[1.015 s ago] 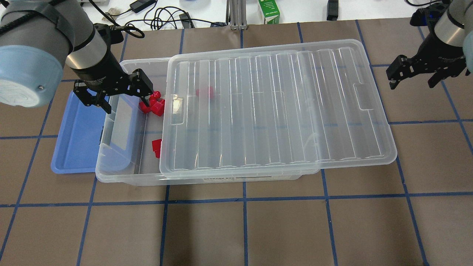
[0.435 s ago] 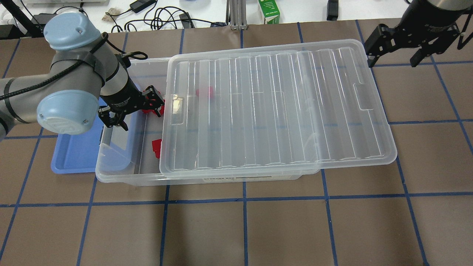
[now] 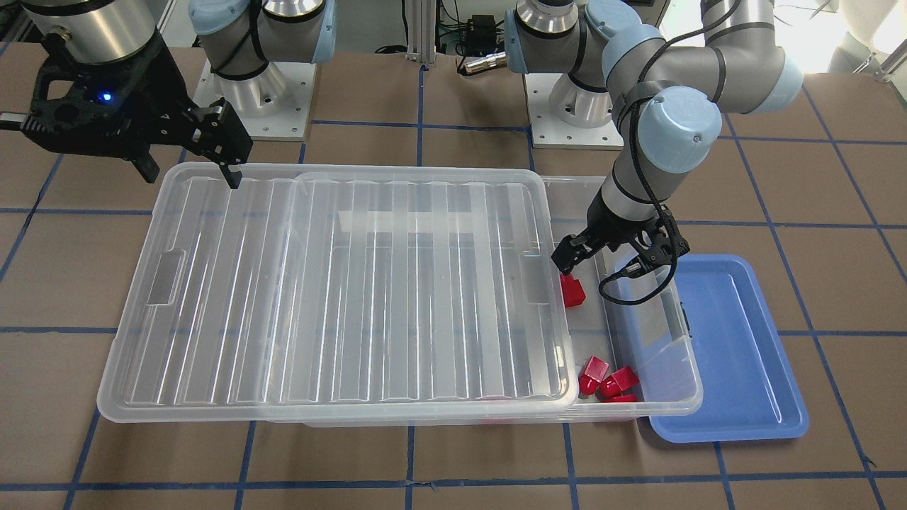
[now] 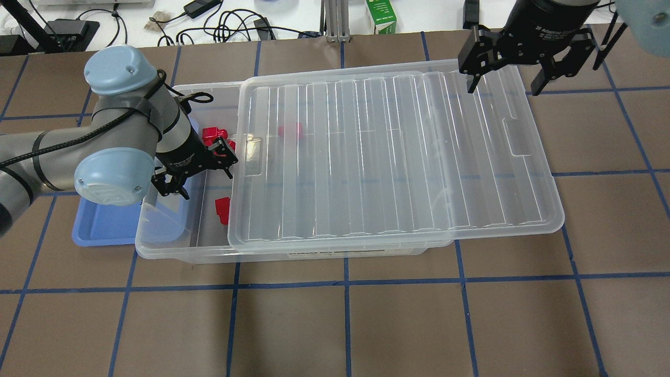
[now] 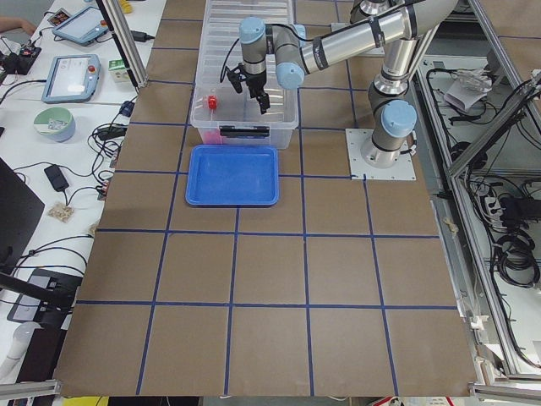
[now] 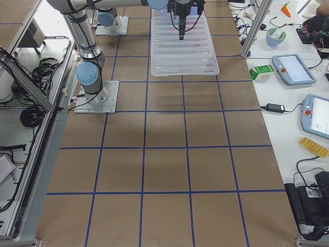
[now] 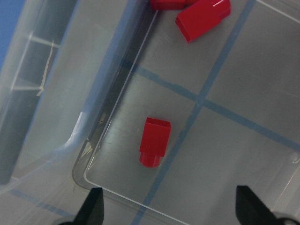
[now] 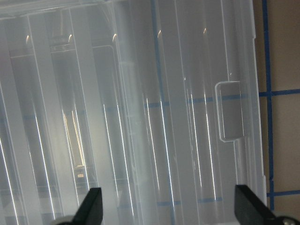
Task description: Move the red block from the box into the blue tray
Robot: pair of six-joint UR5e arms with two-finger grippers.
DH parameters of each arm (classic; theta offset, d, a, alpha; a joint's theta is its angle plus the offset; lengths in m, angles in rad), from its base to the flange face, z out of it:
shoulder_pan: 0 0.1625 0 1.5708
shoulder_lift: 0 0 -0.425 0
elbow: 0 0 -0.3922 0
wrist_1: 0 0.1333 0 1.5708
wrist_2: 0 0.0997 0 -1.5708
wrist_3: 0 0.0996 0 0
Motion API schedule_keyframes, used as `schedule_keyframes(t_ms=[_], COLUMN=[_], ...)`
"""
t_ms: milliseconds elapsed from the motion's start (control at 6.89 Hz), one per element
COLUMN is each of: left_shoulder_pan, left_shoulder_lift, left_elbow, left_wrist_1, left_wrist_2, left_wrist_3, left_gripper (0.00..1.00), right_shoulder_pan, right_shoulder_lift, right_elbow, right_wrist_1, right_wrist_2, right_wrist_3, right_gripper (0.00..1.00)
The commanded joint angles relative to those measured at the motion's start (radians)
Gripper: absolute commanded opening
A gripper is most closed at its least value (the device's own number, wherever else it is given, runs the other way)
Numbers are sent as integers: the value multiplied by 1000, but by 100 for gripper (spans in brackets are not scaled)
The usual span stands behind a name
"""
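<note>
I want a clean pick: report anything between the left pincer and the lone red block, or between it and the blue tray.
Nothing visible between the open left pincer and the red block. Toward the blue tray, the end wall of the box stands between.

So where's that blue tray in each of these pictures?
Front-facing: blue tray lower right.
Overhead: tray mid-left, partly hidden.
Exterior left: centre, in front of the box.
Exterior right: not in it.
Left wrist: blue strip, top-left corner.
Right wrist: not in it.
Landmark: the box's open end, next to it.
</note>
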Motion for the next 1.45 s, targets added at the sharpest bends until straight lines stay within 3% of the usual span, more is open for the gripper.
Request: schedule_keyframes(t_ms=[0, 1305], left_shoulder_pan=[23, 32], left_shoulder_lift=[-12, -82], left_elbow=[-6, -36], left_wrist_1=[5, 5], left_wrist_2=[-1, -9], left_wrist_3=[4, 2], left_gripper=[100, 100], right_shoulder_pan=[13, 13], right_shoulder_lift=[2, 2], right_elbow=[1, 5], right_wrist_1=[0, 0], right_wrist_2=[-4, -7], right_wrist_3=[6, 4], right_gripper=[100, 100])
